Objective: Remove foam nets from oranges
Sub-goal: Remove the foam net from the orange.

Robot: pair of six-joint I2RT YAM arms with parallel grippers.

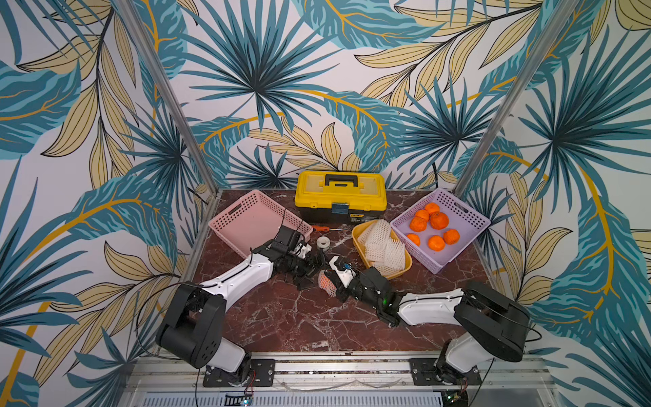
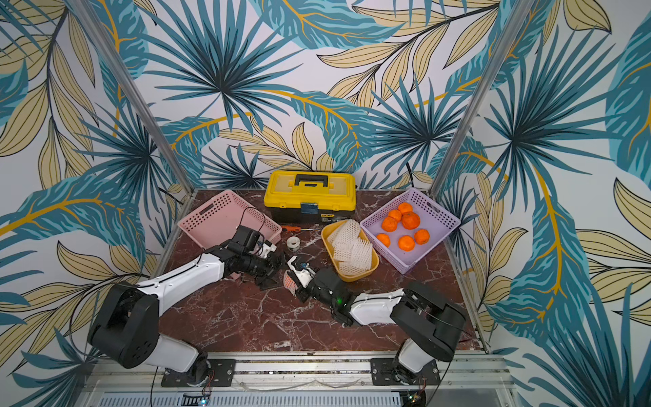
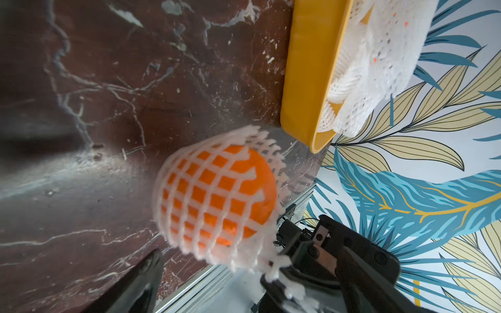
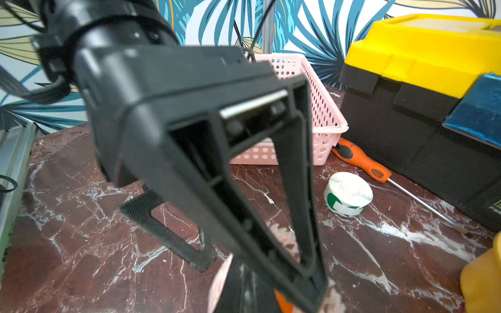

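A netted orange (image 3: 257, 176) is held by the right gripper (image 3: 284, 271), whose jaws are pressed together on the loose tail of the net (image 3: 173, 244), so the fruit sits just ahead of its fingertips. The left gripper (image 1: 311, 269) is spread wide just beside the fruit, with nothing between its jaws. Only foam is pinched, so the tail could be torn or pulled free by a hard tug, and the orange could be dropped and sent rolling across the table (image 1: 299, 317). If net is caught along with fruit by the left jaws, nothing would be stripped. The grippers are also close enough to be knocked together. Beyond the right gripper, a tray (image 1: 357, 239) is heaped with empty nets (image 1: 382, 243), and past it a purple basket (image 1: 458, 211) holds seven bare oranges (image 1: 439, 221). Behind the left gripper, nothing is seen in the pink basket (image 1: 246, 211).
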